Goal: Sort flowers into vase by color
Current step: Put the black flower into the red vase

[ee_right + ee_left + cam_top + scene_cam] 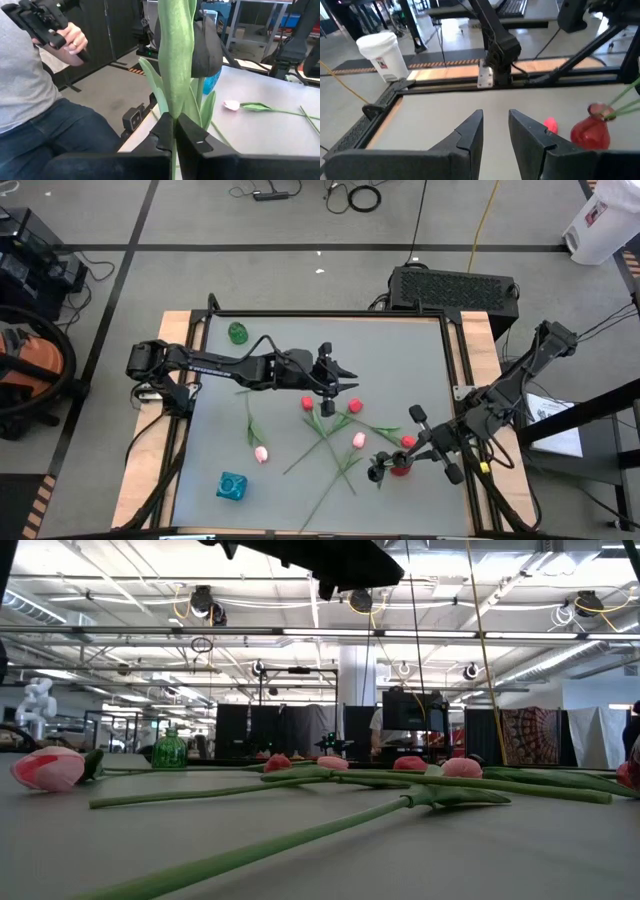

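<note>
Right gripper [175, 131] pinches the thin green stem of a black-headed artificial tulip [207, 47], above the small red glass vase [401, 468]. It looks light and floppy, best gripped low on the stem. Left gripper [496, 131] hovers spread, empty, well apart from the vase. Only the right wrist view shows a person's hand [75, 42] holding a controller.

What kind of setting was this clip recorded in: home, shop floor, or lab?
Most likely a robotics lab in a large open hall: exposed ceiling trusses with hanging lights, black curtained partitions beyond the grey table, and loose cables on the floor.
</note>
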Controlling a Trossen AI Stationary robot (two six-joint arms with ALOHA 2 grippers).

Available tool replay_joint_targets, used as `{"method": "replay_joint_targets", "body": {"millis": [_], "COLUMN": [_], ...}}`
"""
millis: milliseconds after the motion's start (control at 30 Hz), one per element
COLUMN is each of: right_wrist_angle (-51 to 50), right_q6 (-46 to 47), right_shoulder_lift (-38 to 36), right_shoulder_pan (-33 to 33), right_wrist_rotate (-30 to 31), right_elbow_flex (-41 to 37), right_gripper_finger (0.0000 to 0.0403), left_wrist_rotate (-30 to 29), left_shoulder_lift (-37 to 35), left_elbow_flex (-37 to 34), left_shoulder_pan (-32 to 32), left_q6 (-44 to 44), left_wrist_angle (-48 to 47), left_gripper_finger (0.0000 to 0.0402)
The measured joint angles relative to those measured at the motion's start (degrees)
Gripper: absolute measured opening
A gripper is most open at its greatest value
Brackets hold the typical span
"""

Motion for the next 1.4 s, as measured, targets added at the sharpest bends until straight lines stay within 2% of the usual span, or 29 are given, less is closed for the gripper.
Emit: {"method": "replay_joint_targets", "body": {"millis": [233,467,567,1033,1400], "right_wrist_angle": [-0.06,-0.09,-0.11,-0.11,2.99], "right_q6": [0.00,-0.01,-0.01,-0.01,-0.64], "right_shoulder_lift": [0.00,0.00,0.00,-0.02,-0.07], "right_shoulder_pan": [0.00,0.00,0.00,-0.02,-0.02], "right_wrist_rotate": [-0.02,-0.04,-0.06,-0.26,0.00], "right_elbow_flex": [0.00,0.00,0.00,0.00,-0.02], "right_gripper_finger": [0.0000,0.0000,0.0000,0.0003,0.0063], "left_wrist_rotate": [9.39,24.63,28.71,26.79,26.55], "left_shoulder_lift": [0.00,0.00,0.00,0.00,0.00], "left_elbow_flex": [0.00,0.00,0.00,0.00,0.00], "left_shoulder_pan": [-0.52,-1.39,-1.50,-1.43,-1.43], "left_q6": [-0.26,3.50,4.15,4.15,4.11], "left_wrist_angle": [-5.08,-9.66,-10.01,-9.70,-9.70], "left_gripper_finger": [0.0100,0.0100,0.0100,0.0100,0.0100]}}
